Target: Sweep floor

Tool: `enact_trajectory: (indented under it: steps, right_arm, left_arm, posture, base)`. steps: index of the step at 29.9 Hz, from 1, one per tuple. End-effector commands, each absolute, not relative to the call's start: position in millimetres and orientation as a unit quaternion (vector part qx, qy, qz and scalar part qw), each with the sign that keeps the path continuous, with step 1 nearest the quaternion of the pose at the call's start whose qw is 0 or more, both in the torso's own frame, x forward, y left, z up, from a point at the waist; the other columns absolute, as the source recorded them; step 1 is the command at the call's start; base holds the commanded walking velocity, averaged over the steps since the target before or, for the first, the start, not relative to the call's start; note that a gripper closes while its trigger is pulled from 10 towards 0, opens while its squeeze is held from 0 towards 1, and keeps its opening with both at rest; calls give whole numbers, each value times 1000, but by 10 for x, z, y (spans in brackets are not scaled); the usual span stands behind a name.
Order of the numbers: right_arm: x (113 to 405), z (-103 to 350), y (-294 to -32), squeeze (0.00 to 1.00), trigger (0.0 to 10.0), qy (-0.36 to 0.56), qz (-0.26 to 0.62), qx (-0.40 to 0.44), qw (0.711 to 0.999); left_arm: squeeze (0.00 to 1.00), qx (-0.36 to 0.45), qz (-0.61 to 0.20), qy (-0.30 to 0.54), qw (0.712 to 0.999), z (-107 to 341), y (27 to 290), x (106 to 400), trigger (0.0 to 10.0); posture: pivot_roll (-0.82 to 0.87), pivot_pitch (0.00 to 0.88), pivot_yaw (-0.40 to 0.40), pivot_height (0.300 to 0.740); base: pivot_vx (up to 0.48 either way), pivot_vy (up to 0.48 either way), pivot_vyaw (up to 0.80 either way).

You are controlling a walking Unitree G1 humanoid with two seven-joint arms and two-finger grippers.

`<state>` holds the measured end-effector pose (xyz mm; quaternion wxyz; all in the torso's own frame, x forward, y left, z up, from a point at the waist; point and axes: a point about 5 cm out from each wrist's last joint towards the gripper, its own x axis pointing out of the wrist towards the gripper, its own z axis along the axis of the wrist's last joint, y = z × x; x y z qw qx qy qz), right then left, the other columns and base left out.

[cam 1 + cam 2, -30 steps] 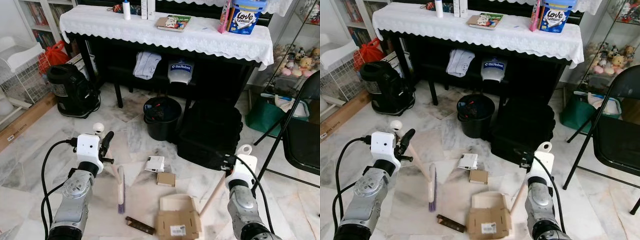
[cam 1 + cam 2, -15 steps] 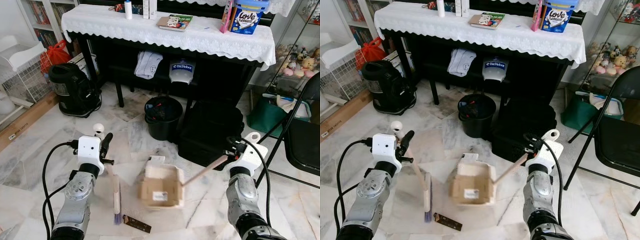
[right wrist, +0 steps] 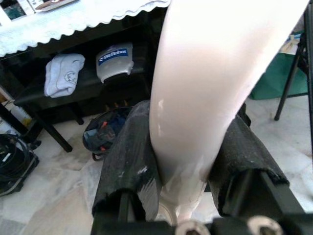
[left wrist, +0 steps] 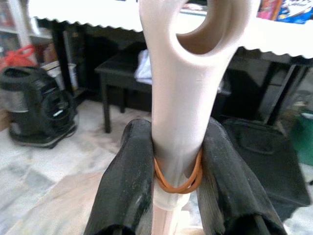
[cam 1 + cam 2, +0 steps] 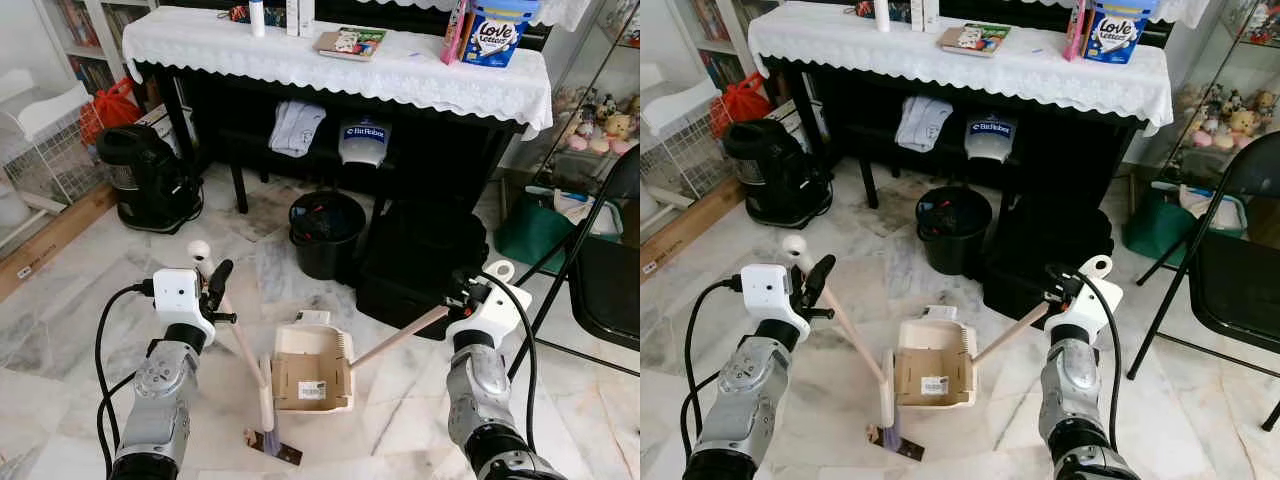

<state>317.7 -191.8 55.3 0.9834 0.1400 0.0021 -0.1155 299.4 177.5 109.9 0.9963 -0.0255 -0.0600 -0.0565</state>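
Count: one broom (image 5: 262,400), one dustpan (image 5: 312,369), one dark scrap (image 5: 280,449) on the floor. One black bin (image 5: 325,235), one vacuum (image 5: 145,180), one folding chair (image 5: 605,260). On the surface (image 5: 300,60): one Love Letters tub, one book (image 5: 346,43).

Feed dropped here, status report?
Left gripper shut on cream brush. Right gripper shut on cream dustpan. Dark brown strip on floor by bristles.
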Motion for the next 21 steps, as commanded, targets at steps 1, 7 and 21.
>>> enact_trajectory:
  steps: [1, 7, 21]
  right_arm:
    - [3240, 656, -1888, 0, 10000, -19, -107, 148, 983]
    - [3252, 656, -1861, 0, 10000, -16, -103, 149, 983]
    - [3277, 724, -1801, 0, 10000, -34, -85, 138, 986]
  left_arm:
    - [0, -44, -95, -95, 990, 1295, 1645, 3027, 10000]
    - [0, -1, -120, -89, 989, 1302, 1565, 3034, 10000]
    - [0, 52, -50, -105, 992, 1288, 1671, 2989, 10000]
  posture:
    - [98, 39, -14, 740]
    - [103, 30, -12, 740]
    - [95, 9, -10, 740]
  base:
    - [0, 0, 0]
    - [0, 0, 0]
    - [0, 0, 0]
